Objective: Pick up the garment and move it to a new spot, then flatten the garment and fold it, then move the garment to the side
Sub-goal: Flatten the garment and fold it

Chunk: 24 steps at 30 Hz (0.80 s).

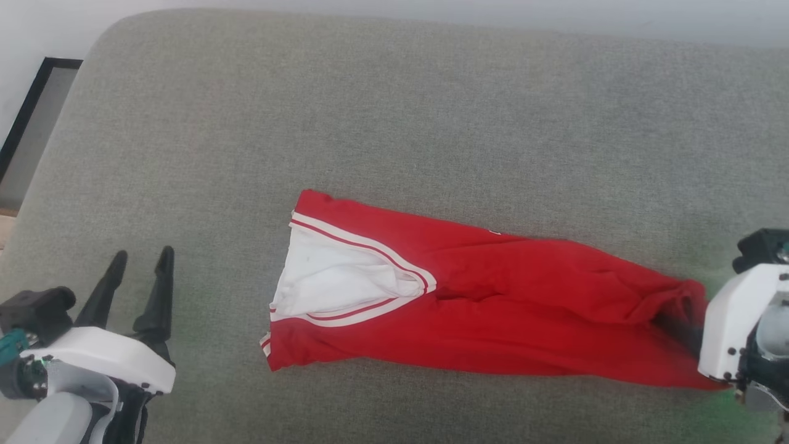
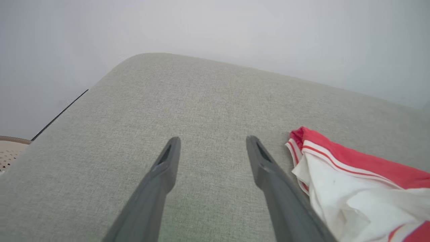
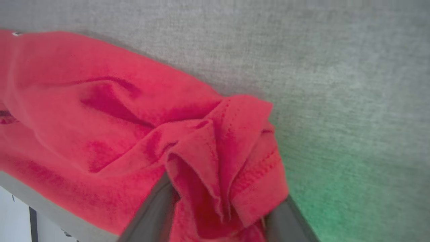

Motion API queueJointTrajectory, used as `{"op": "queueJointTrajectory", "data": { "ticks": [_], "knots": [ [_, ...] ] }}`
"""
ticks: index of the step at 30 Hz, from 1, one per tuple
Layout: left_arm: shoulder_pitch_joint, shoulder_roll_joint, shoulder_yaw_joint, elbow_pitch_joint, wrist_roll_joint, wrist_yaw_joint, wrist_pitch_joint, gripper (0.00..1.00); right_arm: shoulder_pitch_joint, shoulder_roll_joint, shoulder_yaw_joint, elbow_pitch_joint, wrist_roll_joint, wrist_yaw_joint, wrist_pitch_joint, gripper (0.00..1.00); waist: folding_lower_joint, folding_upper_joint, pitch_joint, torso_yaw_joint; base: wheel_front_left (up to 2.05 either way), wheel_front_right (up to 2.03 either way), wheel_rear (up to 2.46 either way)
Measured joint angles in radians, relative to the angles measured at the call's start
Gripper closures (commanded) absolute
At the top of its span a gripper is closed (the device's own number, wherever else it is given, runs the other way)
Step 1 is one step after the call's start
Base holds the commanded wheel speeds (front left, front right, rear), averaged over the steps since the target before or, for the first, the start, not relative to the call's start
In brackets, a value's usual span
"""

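Observation:
The garment (image 1: 493, 308) lies stretched out across the grey cushion, red, with its white sleeve and striped trim at the left end. My right gripper (image 1: 681, 327) is at the garment's right end. In the right wrist view the bunched red hem (image 3: 228, 151) sits between its two wide-apart fingers (image 3: 154, 205), so that gripper (image 3: 218, 195) is open around the cloth. My left gripper (image 1: 142, 254) stands open over bare cushion, well left of the garment. The left wrist view shows the left gripper (image 2: 213, 141) with nothing in it and the garment's white sleeve (image 2: 352, 188) just to its right.
The grey fabric cushion (image 1: 394, 123) has rounded corners and ends at a pale wall behind. A dark-framed panel (image 1: 31, 117) leans off its far left corner. A pale perforated object (image 2: 10, 151) sits beyond the cushion's left edge.

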Motion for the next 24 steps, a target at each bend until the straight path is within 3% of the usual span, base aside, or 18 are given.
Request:
{"op": "queueJointTrajectory", "data": {
  "ticks": [6,13,18,24],
  "knots": [
    [0.032,-0.086,0.127,0.043,0.083,-0.071,0.000,0.00,-0.049,0.012,0.024,0.021,0.038,0.000,-0.014,1.00,0.0000,0.0000,0.002,-0.004,0.00,0.00,0.00],
    [0.056,-0.177,0.239,0.086,0.178,-0.160,0.000,0.00,-0.087,-0.001,-0.015,0.028,0.062,0.001,-0.013,1.00,0.0000,-0.0001,0.007,-0.025,0.00,0.00,0.00],
    [0.053,-0.232,0.306,0.123,0.229,-0.212,0.000,0.00,-0.130,-0.062,-0.099,0.058,0.048,0.001,-0.038,1.00,0.0000,0.0000,0.015,-0.048,0.00,0.00,0.00],
    [0.039,-0.270,0.342,0.146,0.263,-0.244,0.000,0.00,-0.183,-0.135,-0.187,0.132,0.000,0.001,-0.065,1.00,0.0000,-0.0001,0.024,-0.073,0.00,0.00,0.00]
  ]
}}
